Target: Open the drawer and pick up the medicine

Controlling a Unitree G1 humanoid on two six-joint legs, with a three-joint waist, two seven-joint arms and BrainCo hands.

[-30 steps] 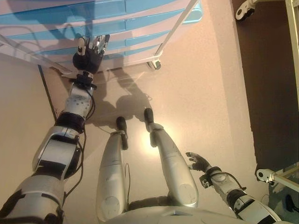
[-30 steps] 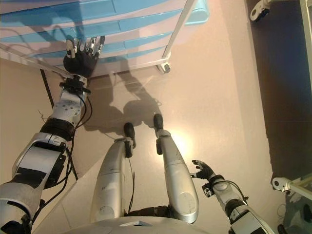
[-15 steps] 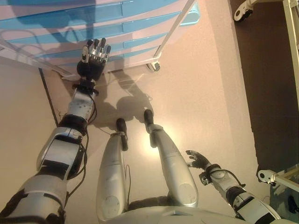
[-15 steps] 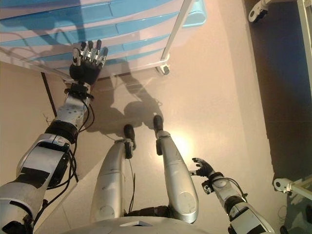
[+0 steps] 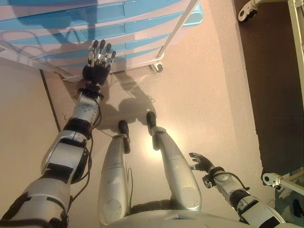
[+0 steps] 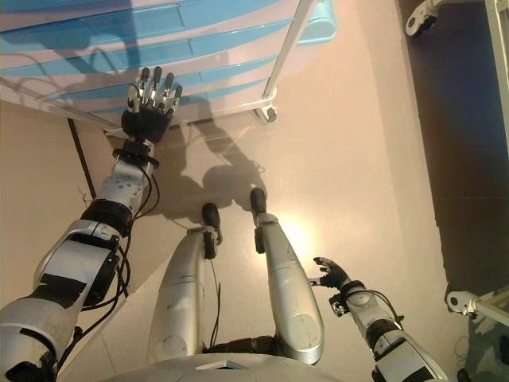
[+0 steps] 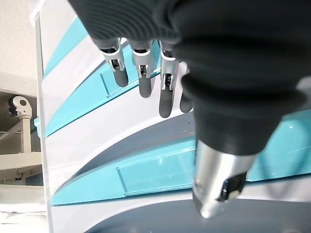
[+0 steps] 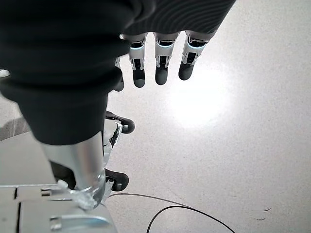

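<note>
Left hand reaches up at 11 o'clock in the eye views, fingers straight and spread, released, holding nothing. It hovers in front of the drawer unit, a white cart with stacked turquoise drawer fronts on a white frame with a caster. In the left wrist view the fingertips sit close to a turquoise front, but contact cannot be told. All drawers in view look closed. Medicine is not visible in any view; nothing in either hand.

Right hand hangs low at 4 o'clock beside the robot, fingers relaxed and mostly straight, released, over bare beige floor. A dark floor area runs along 3 o'clock. White caster legs of other furniture show at 1 o'clock and 4 o'clock.
</note>
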